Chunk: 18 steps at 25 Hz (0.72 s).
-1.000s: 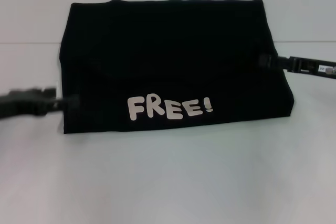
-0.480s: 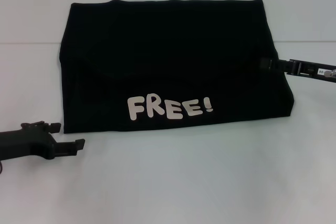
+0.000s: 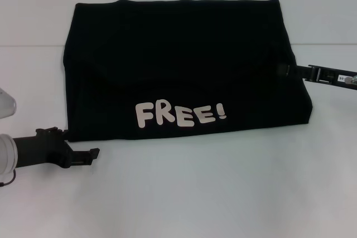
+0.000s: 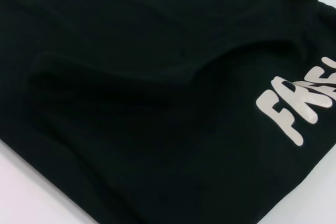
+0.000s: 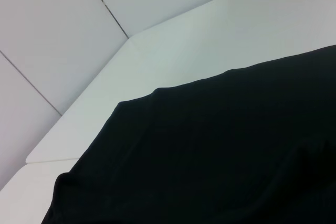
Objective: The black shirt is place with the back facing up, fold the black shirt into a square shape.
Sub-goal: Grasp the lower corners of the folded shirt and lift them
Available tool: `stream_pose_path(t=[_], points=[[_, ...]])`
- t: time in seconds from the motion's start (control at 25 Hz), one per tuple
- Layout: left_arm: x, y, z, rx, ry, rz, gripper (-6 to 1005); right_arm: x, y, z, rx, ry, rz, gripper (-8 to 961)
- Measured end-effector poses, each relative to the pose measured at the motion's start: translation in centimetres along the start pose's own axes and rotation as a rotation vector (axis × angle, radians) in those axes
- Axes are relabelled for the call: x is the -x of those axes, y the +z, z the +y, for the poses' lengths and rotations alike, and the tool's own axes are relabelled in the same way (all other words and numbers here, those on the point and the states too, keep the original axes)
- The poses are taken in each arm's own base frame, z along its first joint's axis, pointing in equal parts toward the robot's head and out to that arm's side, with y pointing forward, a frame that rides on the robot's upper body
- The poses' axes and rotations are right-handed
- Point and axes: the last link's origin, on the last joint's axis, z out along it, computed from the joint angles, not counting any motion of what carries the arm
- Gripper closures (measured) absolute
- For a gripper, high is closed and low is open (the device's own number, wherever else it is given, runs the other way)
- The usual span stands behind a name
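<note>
The large black soft cloth T-shirt (image 3: 178,65) lies folded into a broad rectangle in the middle of the white table (image 3: 223,193), its long axis running side to side across the robot's front, with the white "FREE!" lettering (image 3: 181,115) face up along the near edge and reading upright from the robot's side. The left gripper (image 3: 85,156) sits low on the table just off the shirt's near left corner, its jaws apart and holding nothing. The right gripper (image 3: 283,70) is at the shirt's right edge; its tips merge with the dark cloth there, so I cannot tell whether they are pinching the fabric or merely resting against it. The shape looks wider than deep, so a further fold across the long axis probably remains. The risk, as I judge it, lies on the right: if that gripper does grip the edge and pulls away, it could drag the top layer and skew the stack. A shallow grab at the left corner might lift only one layer and undo the fold.
</note>
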Motion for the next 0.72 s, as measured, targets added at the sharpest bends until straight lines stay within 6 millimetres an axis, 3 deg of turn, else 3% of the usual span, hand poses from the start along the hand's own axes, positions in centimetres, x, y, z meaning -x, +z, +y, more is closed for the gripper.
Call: stream_pose_path(t=[0.72], points=[[-0.41,-0.29,-0.30,-0.006,-0.011,0.019,238,-0.22,-0.10,-0.13,-0.003,0.005,0.003,344]])
